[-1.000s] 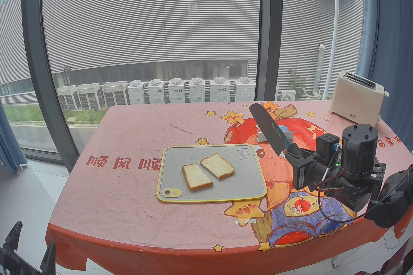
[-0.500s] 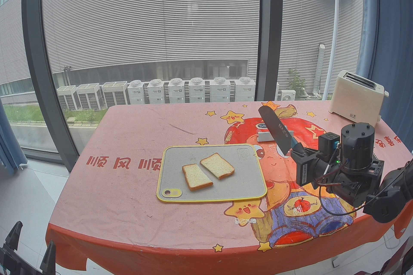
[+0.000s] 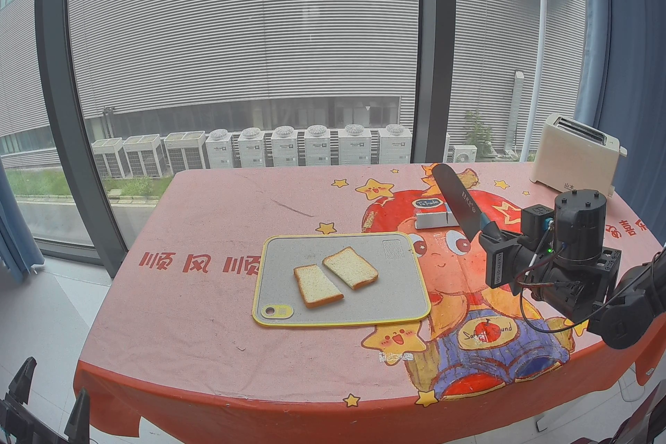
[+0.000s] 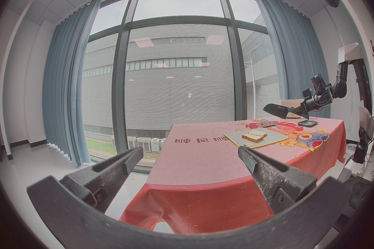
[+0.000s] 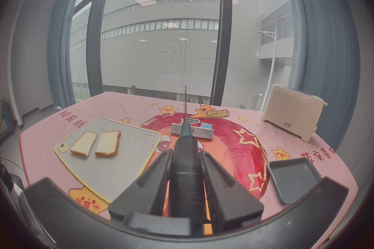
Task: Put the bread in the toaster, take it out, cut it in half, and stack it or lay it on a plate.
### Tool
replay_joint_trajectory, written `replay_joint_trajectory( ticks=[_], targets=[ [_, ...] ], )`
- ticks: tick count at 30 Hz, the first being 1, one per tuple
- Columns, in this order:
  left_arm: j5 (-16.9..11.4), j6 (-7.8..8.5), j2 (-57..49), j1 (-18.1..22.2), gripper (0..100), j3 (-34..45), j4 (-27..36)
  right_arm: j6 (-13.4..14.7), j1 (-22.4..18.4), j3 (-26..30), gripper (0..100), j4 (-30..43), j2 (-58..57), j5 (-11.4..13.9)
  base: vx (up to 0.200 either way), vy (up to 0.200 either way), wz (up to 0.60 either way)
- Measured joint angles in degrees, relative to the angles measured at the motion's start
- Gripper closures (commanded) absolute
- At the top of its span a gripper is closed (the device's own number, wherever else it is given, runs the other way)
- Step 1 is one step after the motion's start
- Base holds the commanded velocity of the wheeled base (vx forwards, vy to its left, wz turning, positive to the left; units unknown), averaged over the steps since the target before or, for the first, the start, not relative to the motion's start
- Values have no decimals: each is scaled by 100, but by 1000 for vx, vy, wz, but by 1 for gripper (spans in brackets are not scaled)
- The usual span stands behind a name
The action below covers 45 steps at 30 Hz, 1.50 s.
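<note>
Two halves of toasted bread (image 3: 336, 276) lie side by side on the grey cutting board (image 3: 388, 306) with a yellow rim, mid-table. My right gripper (image 3: 491, 238) is shut on the handle of a black-bladed knife (image 3: 457, 200), held above the table to the right of the board, blade pointing up and back toward the knife rest (image 3: 436, 218). In the right wrist view the knife handle (image 5: 186, 168) sits clamped between the fingers, with the bread halves (image 5: 97, 143) off to one side. My left gripper (image 4: 187, 168) hangs open well off the table's left end.
A cream toaster (image 3: 576, 156) stands at the back right corner. A dark square plate (image 5: 294, 179) lies near the table's right edge. A white and blue knife rest (image 5: 193, 130) sits behind the board. The pink tablecloth (image 3: 208, 216) is bare left of the board.
My right gripper has carried the knife to the right and back, away from the cutting board and toward the knife rest. The bread halves have stayed put.
</note>
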Motion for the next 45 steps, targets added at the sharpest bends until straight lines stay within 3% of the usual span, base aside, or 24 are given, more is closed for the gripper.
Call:
replay_joint_trajectory(
  ticks=[23, 45],
  targets=[
    [0, 0, 2, 0, 0, 0, -2, -11, -79, -30, 100, 316, 71, -183, 0, 0, 0],
    [0, 0, 2, 7, 0, 0, 2, 41, -278, -179, 100, 327, 322, -185, 0, 0, 0]
  ],
)
